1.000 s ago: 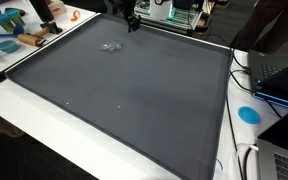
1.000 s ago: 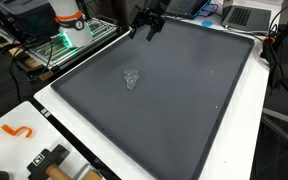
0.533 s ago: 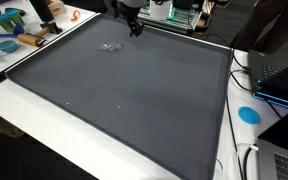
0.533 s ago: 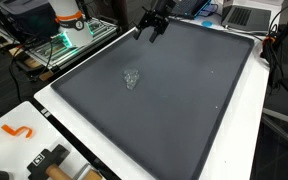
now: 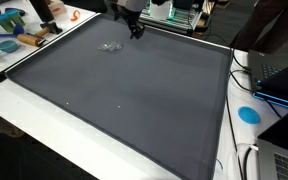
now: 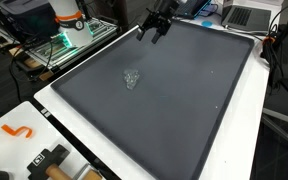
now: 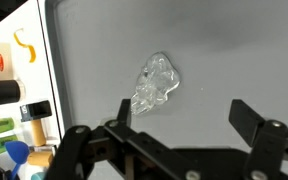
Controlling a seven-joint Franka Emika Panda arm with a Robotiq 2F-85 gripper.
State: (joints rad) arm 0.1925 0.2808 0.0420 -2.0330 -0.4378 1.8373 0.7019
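Note:
A crumpled piece of clear plastic (image 7: 154, 83) lies on the dark grey mat (image 5: 134, 90); it also shows in both exterior views (image 5: 109, 46) (image 6: 132, 78). My gripper (image 7: 184, 112) is open and empty, hovering above the mat near its far edge, apart from the plastic. In both exterior views (image 5: 135, 29) (image 6: 155, 32) the gripper hangs over the back of the mat. Its two black fingers are spread wide with only bare mat between them.
The mat lies on a white table (image 5: 19, 100). Tools and coloured objects (image 5: 9, 42) sit at one corner, an orange hook (image 6: 17, 130) and a black tool (image 6: 49, 160) among them. A laptop (image 5: 279, 75), a blue disc (image 5: 249, 114) and cables line one side.
The gripper has shifted slightly along the far edge of the mat and stayed open. The plastic has not moved.

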